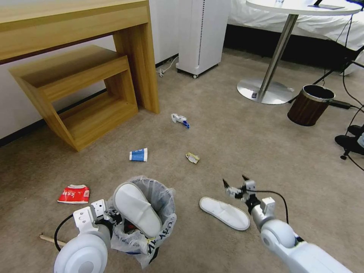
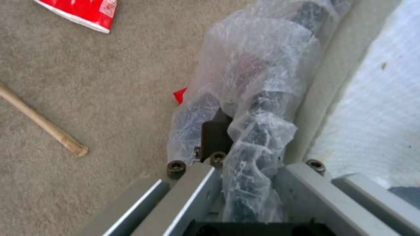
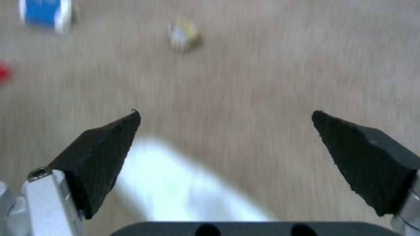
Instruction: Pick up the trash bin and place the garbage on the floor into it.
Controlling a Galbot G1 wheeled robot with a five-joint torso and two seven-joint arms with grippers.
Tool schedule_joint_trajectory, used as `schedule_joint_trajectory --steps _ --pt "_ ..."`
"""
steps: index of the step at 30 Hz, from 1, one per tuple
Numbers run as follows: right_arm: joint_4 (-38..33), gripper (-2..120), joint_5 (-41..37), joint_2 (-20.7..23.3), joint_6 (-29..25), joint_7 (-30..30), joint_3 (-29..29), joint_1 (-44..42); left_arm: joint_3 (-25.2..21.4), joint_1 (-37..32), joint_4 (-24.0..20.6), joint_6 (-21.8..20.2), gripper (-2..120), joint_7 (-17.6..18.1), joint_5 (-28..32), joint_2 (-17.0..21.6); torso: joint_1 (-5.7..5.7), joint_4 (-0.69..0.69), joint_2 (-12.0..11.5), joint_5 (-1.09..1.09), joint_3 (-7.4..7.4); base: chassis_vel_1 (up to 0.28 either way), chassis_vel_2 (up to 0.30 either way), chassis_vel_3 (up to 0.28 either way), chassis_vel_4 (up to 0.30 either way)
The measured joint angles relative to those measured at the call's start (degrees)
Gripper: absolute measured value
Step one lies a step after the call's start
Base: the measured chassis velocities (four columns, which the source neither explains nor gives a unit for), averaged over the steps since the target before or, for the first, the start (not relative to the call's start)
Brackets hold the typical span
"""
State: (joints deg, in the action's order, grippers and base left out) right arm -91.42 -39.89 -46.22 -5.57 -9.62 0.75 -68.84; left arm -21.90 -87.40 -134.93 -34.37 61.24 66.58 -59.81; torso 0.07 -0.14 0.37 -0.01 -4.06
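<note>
R gripper [image 1: 235, 182] fingers wide above slipper [image 1: 224, 213]: drop straight, straddle its width; L gripper [image 1: 113, 217] clamps trash bin [image 1: 159, 197] rim.

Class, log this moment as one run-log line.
left hand: shut on trash bin rim | right hand: open above slipper | one slipper binned

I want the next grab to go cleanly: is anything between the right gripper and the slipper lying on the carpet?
Nothing visible. The open right gripper hangs just above the slipper, with bare carpet around it. The bin, held by the left gripper, sits off to the side.
</note>
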Motion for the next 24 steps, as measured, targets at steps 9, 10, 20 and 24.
schedule_joint_trajectory --steps 9,10,20,24 --pt "5.4 100 6.2 4.9 -0.2 2.8 1.4 -0.9 -0.3 -1.7 -0.7 0.0 0 -0.7 -1.8 -0.2 0.0 0.01 0.0 0.01 0.0 0.0 0.0 0.0 0.0" --pt "5.4 100 6.2 4.9 -0.2 2.8 1.4 -0.9 -0.3 -1.7 -0.7 0.0 0 -0.7 -1.8 -0.2 0.0 0.01 0.0 0.01 0.0 0.0 0.0 0.0 0.0" --pt "14.6 100 8.4 2.3 -3.7 7.8 5.5 5.8 0.6 -1.6 0.2 0.0 0 -1.3 -3.1 -1.1 0.0 0.02 0.0 0.01 0.0 0.0 0.0 0.0 0.0" --pt "18.7 100 10.1 -0.1 -4.8 9.6 7.0 7.8 1.1 -1.3 0.8 0.1 0 -1.3 -3.4 -1.4 0.0 0.01 0.0 0.0 -0.01 0.0 0.0 0.0 0.0"
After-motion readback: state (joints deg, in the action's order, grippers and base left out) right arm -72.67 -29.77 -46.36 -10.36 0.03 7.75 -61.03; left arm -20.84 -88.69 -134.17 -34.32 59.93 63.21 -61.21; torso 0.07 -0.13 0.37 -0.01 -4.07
